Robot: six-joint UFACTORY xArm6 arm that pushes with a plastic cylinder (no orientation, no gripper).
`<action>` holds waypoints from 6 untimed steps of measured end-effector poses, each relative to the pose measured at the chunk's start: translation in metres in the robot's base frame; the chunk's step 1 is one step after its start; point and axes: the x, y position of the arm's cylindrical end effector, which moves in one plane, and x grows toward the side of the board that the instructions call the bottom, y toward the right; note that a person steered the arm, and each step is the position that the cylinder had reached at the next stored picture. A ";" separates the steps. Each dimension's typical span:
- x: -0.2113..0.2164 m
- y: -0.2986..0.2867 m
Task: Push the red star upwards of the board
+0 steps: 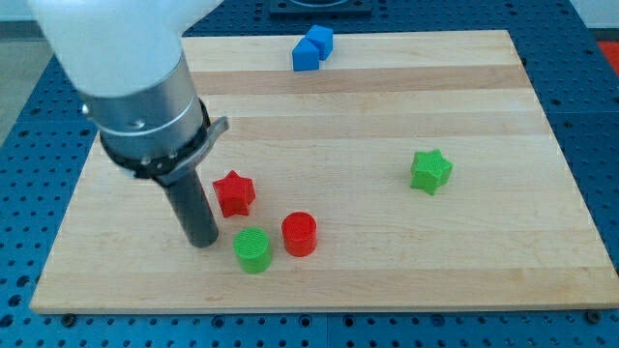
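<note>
The red star (234, 192) lies on the wooden board (387, 116), left of centre and toward the view's bottom. My tip (204, 241) rests on the board just below and left of the red star, a small gap apart from it. A green cylinder (253, 249) sits right of the tip, and a red cylinder (299, 234) lies right of that, both below the star.
A green star (430, 171) lies toward the view's right. Two blue blocks (311, 48) sit together at the view's top edge of the board. The arm's grey and white body (135, 77) covers the board's upper left.
</note>
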 end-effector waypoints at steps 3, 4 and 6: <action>0.025 0.090; 0.008 0.065; -0.104 0.039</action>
